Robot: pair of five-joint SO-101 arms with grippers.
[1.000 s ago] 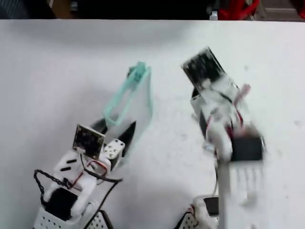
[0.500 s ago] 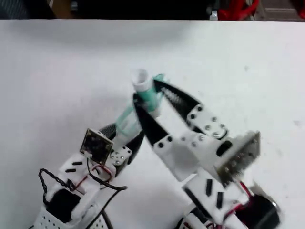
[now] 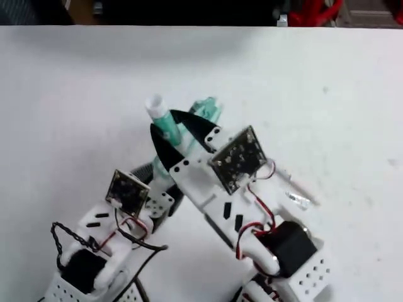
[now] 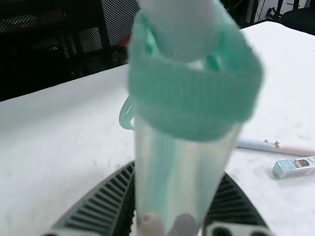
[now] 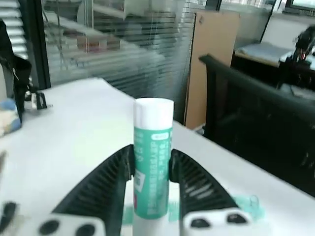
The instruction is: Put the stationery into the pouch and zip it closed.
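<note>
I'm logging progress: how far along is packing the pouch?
Done: the left gripper holds the pouch, mouth open. In hand: the right gripper is shut on a glue stick at the pouch's mouth. Left: dropping it in, packing the pen and small box lying on the table, then zipping.

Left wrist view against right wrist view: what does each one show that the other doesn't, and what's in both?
Left wrist view alone: the left gripper clamping the pouch, plus a pen and a small box lying on the table. Right wrist view alone: the right gripper, shut on the glue stick, and window blinds behind. Both: the pouch, the table, and likely the glue stick, a white tip above the pouch's mouth in the left wrist view.
</note>
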